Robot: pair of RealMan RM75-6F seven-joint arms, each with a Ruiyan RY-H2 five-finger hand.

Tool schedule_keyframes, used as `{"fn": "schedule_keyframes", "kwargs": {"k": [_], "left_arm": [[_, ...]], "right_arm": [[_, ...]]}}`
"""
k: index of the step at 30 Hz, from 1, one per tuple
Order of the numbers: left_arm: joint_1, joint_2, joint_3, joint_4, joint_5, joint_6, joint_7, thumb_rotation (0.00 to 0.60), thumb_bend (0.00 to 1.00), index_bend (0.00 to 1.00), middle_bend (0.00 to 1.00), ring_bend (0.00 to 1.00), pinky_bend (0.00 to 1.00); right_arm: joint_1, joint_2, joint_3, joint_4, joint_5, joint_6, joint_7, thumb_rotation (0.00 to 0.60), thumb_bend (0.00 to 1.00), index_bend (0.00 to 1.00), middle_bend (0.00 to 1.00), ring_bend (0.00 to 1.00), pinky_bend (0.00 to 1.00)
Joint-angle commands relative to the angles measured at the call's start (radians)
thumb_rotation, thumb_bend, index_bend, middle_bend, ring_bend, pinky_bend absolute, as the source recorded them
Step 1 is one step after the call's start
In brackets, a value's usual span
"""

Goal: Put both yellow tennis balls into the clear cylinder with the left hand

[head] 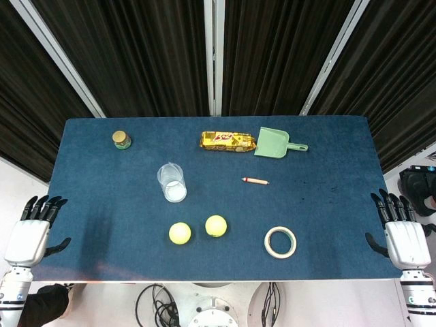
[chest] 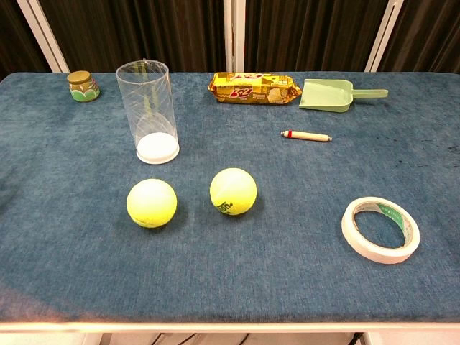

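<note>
Both hands are held open with nothing in them, the left hand (head: 30,235) and the right hand (head: 403,235) off opposite table ends. Two yellow tennis balls (chest: 152,203) (chest: 233,191) lie side by side, apart, on the blue table (chest: 65,237), just in front of the upright clear cylinder (chest: 149,111). A tape roll (chest: 380,229) is seen to their right.

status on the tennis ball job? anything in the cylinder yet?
Nothing done yet. The clear cylinder stands upright and empty. Both tennis balls, the left ball and the right ball, sit on the table in front of it, apart from each other. Nothing is in hand: the left hand and right hand are held open at the table's sides. Both balls remain to be placed.
</note>
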Motion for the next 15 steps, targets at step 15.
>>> {"fn": "schedule_keyframes", "kwargs": {"k": [15], "left_arm": [[-0.020, -0.007, 0.001, -0.019, 0.048, 0.008, -0.004, 0.600, 0.16, 0.14, 0.10, 0.04, 0.03]], "right_arm": [[0.002, 0.009, 0.013, 0.007, 0.002, 0.007, 0.025, 0.600, 0.22, 0.00, 0.00, 0.00, 0.00]]}}
